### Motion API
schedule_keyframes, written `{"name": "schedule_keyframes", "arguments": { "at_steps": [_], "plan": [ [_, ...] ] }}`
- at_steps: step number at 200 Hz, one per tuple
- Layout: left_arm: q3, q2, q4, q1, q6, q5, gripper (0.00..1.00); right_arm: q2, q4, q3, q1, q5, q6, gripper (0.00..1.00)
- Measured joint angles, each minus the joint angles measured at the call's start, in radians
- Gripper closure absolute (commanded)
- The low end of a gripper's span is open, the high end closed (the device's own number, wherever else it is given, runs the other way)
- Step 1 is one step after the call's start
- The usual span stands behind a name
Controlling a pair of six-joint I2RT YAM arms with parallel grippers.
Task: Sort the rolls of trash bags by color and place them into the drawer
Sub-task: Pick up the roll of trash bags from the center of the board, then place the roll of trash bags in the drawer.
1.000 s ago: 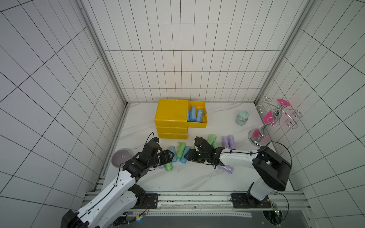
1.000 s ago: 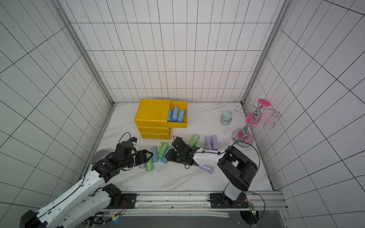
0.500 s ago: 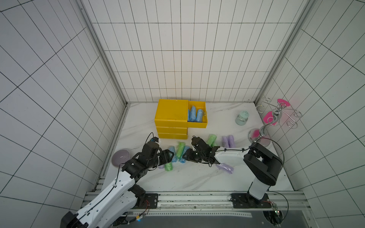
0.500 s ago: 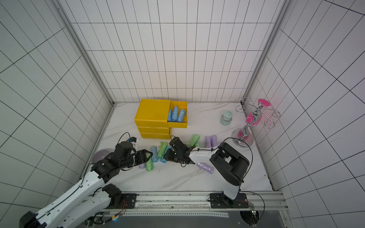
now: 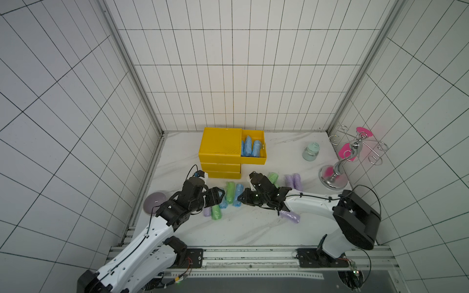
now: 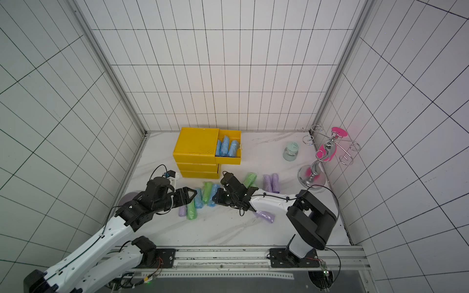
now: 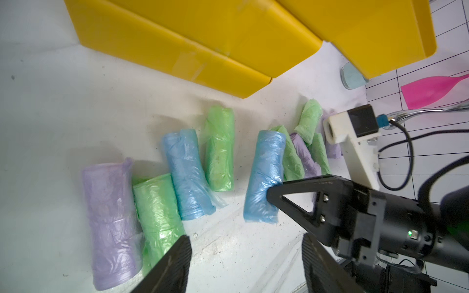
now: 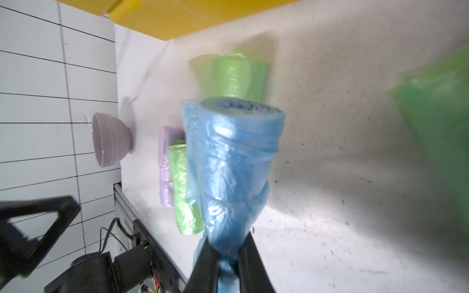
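Loose rolls of trash bags lie in front of the yellow drawer unit (image 5: 220, 144). My right gripper (image 8: 228, 266) is shut on one end of a light blue roll (image 8: 233, 165), also seen in both top views (image 5: 238, 198) (image 6: 212, 194). My left gripper (image 7: 245, 243) hangs open just left of it, above other loose rolls, with nothing between its fingers. Below it lie a blue roll (image 7: 186, 175), a green roll (image 7: 157, 210) and a purple roll (image 7: 109, 218). The top drawer (image 5: 264, 142) stands pulled out with three blue rolls (image 5: 251, 147) inside.
Two purple rolls (image 5: 293, 181) and a green roll (image 5: 272, 177) lie behind my right arm, another purple roll (image 5: 289, 217) in front of it. A mint jar (image 5: 311, 152) and a chrome stand (image 5: 332, 177) occupy the right. A lavender bowl (image 5: 154, 205) sits at the left wall.
My right gripper has closed on the end of the blue roll, and that arm has risen slightly. The left gripper has hardly moved.
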State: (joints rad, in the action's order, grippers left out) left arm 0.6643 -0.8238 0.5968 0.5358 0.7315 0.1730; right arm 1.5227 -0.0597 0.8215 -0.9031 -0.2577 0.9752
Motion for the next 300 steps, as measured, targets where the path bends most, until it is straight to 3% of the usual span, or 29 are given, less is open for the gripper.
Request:
{"name": "schedule_keyframes", "arguments": {
  "at_steps": [64,114,147,195,234,271,300],
  "plan": [
    [0.235,-0.121,0.001,0.000,-0.073,0.024,0.31,-0.372,0.343,-0.007,0.015,0.106,-0.124,0.92],
    [0.435,-0.246,0.006,-0.014,-0.138,0.081,0.28,-0.405,0.605,0.223,0.175,0.129,-0.273,0.89],
    [0.534,-0.299,0.006,-0.103,-0.164,0.151,0.25,-0.278,0.675,0.493,0.273,0.118,-0.378,0.89],
    [0.631,-0.385,0.006,-0.243,-0.172,0.253,0.25,0.078,0.745,0.859,0.365,0.050,-0.473,0.88],
    [0.635,-0.398,0.007,-0.275,-0.173,0.287,0.25,0.341,0.813,1.090,0.416,-0.005,-0.484,0.88],
    [0.626,-0.389,0.005,-0.284,-0.175,0.300,0.25,0.459,0.860,1.188,0.432,-0.017,-0.478,0.83],
    [0.597,-0.366,0.006,-0.290,-0.175,0.301,0.25,0.463,0.878,1.204,0.432,-0.012,-0.464,0.73]
  ]
}}
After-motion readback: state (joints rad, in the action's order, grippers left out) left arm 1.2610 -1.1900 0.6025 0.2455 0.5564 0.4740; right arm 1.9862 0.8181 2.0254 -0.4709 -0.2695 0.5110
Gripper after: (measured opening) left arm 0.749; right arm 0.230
